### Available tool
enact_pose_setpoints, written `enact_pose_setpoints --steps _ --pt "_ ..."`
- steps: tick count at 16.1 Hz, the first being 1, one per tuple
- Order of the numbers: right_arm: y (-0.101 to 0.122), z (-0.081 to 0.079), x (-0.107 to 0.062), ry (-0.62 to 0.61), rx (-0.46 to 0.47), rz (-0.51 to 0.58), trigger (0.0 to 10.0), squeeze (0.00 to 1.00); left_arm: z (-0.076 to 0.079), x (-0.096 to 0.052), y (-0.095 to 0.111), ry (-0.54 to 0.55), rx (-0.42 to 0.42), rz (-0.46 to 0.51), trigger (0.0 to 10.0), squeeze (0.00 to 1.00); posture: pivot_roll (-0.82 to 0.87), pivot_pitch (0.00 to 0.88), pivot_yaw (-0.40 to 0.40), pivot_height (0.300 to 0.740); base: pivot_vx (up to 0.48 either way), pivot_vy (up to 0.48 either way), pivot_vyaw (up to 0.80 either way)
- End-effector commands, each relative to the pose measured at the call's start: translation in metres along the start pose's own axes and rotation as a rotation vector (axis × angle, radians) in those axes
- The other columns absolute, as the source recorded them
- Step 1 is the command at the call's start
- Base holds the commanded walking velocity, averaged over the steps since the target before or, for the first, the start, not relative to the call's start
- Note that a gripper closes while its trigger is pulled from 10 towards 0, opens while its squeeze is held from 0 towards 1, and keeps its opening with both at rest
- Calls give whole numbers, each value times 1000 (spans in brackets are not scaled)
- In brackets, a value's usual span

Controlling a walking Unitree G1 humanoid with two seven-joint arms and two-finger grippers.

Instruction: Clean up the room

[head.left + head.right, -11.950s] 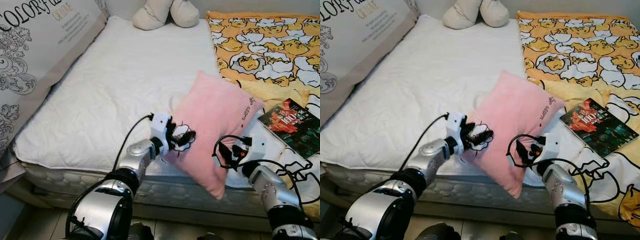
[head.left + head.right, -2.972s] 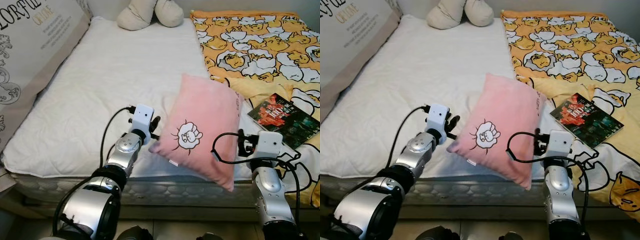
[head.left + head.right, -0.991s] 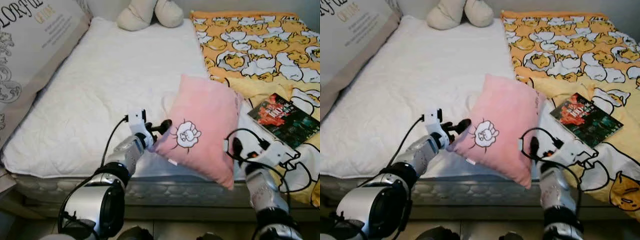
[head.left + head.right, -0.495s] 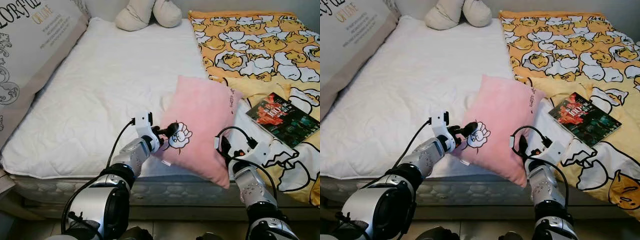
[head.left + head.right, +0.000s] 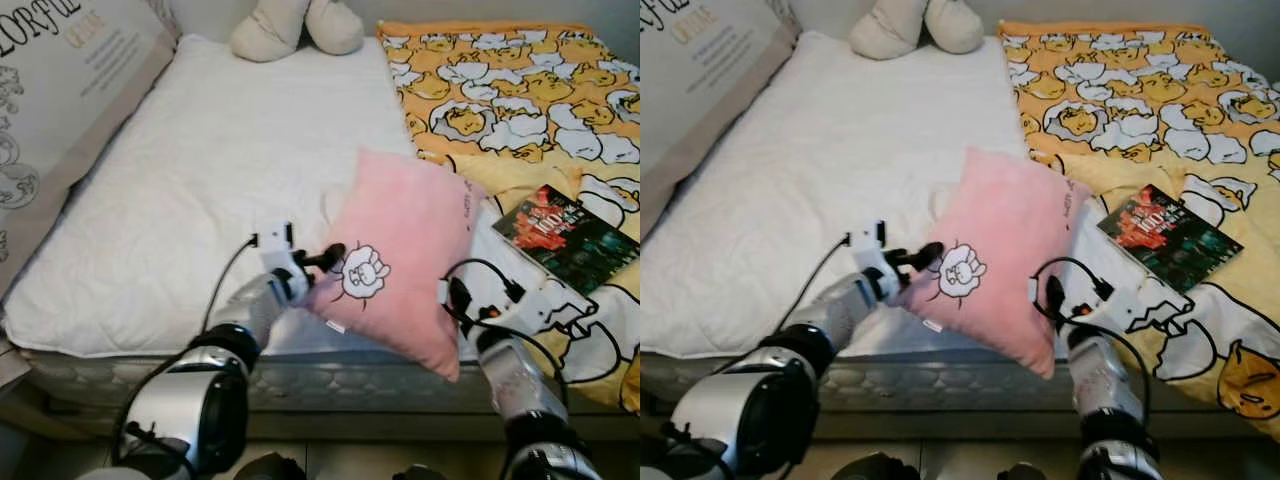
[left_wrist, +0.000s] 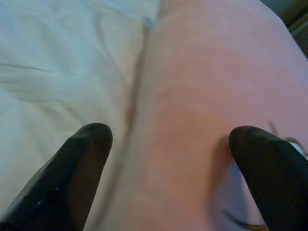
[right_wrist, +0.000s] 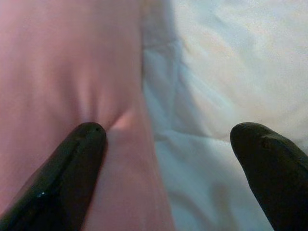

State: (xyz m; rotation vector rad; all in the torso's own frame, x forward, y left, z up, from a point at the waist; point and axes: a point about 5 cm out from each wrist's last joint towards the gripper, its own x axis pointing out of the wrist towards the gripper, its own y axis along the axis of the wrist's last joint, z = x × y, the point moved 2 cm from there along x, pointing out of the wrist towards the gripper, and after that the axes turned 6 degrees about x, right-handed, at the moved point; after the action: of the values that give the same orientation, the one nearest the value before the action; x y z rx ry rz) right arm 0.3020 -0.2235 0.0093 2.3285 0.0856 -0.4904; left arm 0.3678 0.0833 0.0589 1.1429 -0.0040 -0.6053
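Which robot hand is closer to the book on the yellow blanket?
The right gripper. It presses the pink pillow's edge on the side toward the book. The left gripper is on the pillow's far side, farther away.

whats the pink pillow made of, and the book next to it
Pink pillow: seemingly soft plush fabric, matte and fuzzy; it dents where a right gripper finger presses. Book: apparently paper with a glossy printed cover, lying flat with crisp edges.

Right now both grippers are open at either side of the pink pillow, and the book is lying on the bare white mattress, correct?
Not quite. The book lies on the yellow duck-print blanket, not the white mattress, as the left eye view shows. The rest holds: the left gripper and right gripper are open at either side of the pink pillow.
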Motion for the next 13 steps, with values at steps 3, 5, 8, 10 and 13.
enact_pose_setpoints --steps 3,5,8,10,13 --pt "9 -10 -12 103 -136 -12 10000 0 -12 -5 5 29 5 18 10000 0 -147 0 68 706 0 0 0" --pt "0 -14 -25 194 -192 -91 10000 0 -13 -5 8 22 13 30 10000 0 -146 0 65 706 0 0 0" --pt "-14 -17 -40 315 -255 -246 10000 0 -9 -5 6 -6 40 21 10000 0 -149 0 62 706 0 0 0" --pt "-13 -13 -47 355 -331 -305 10000 0 -13 -6 6 0 65 7 10000 0 -151 0 63 706 0 0 0" --pt "0 -11 -46 363 -403 -310 10000 0 -19 -8 11 12 79 8 10000 0 -155 0 68 706 0 0 0"
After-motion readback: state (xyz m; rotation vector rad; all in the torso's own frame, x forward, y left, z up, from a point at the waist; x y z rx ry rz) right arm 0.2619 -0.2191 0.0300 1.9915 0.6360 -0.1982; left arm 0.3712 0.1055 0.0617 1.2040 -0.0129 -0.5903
